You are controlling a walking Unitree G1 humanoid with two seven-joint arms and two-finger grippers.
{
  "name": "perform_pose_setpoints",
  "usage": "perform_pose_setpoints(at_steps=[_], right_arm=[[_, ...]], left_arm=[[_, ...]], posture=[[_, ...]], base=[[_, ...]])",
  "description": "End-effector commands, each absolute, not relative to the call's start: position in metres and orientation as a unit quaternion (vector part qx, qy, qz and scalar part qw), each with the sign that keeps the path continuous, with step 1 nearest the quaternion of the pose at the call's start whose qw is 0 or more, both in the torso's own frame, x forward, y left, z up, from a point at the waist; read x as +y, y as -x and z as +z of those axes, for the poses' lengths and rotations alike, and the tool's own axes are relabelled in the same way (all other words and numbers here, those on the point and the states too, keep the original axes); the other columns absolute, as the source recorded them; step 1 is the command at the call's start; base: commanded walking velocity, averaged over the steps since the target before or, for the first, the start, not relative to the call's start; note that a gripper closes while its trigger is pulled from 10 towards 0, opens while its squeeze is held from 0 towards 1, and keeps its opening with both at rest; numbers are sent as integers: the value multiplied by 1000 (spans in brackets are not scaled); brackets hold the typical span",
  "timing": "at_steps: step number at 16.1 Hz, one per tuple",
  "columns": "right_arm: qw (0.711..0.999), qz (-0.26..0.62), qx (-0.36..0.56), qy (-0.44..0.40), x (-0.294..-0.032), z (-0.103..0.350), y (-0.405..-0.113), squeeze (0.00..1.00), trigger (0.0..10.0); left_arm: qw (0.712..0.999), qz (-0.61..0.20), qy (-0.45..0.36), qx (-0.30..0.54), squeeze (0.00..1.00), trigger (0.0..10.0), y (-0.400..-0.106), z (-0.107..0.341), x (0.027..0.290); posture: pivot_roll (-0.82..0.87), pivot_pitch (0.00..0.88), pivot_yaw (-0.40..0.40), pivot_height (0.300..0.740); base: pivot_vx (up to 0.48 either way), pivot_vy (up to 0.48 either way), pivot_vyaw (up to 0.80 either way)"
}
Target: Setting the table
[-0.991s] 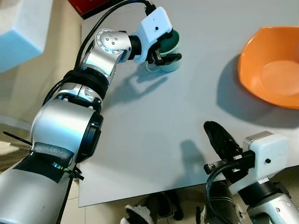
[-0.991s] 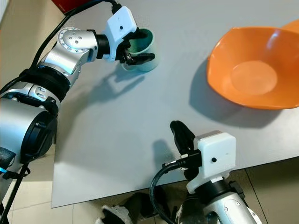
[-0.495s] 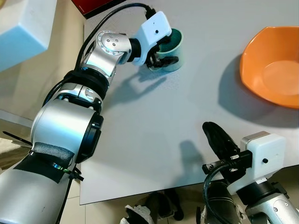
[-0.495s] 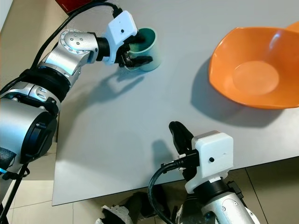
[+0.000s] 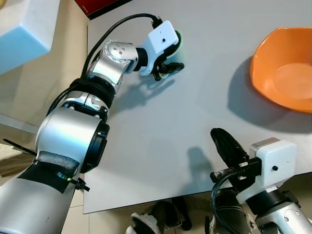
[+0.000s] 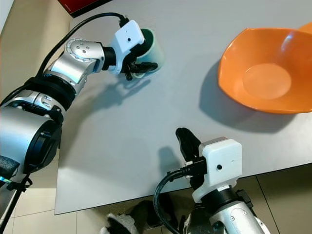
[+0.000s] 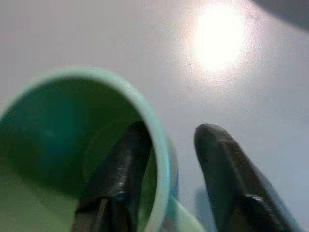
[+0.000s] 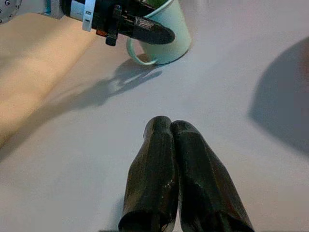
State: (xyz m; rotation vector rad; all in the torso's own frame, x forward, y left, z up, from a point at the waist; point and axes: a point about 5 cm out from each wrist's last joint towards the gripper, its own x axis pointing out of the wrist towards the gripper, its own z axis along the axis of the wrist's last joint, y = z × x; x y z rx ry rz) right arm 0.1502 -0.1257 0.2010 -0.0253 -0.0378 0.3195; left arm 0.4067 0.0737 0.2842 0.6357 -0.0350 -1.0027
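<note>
One finger inside, one outside: that's how the left gripper (image 6: 138, 62) stands at the mint-green mug (image 6: 154, 48), open astride its rim wall near the handle at the far left of the grey table (image 6: 146, 126). The wrist view confirms it, a black finger down in the dark green interior and the other just beyond the lip. The mug looks tipped a little toward the gripper, though whether its base is on the tabletop or just off it I can't tell. Over on the right sits the orange bowl (image 6: 265, 73), well apart. The right gripper (image 8: 181, 183) hovers low over the near edge, fingers pressed together, holding nothing. To do this well, I'd say close the fingers firmly on the rim first, level the mug, and carry it slowly toward the bowl, since a rim grip lets it swing.
</note>
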Motion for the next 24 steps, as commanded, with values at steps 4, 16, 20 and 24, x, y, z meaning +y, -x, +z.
perform_pose_setpoints(at_steps=[4,16,20,24], right_arm=[[985,172,-12,1,-120,201,-145,0,10000],[985,171,-7,4,-119,200,-145,0,10000],[995,73,-56,46,-139,212,-157,0,10000],[983,-5,-155,95,-162,243,-175,0,10000]], left_arm=[[808,-484,-333,-51,0,0,-403,277,77],[814,-478,-292,-153,0,0,-399,328,66],[832,-452,-278,-161,0,0,-402,331,66],[857,-419,-230,-192,0,0,-403,336,67]], posture=[[-454,325,400,740],[-438,314,400,740],[-453,287,400,740],[-491,228,400,740]], base=[[0,0,0],[0,0,0],[0,0,0],[0,0,0]])
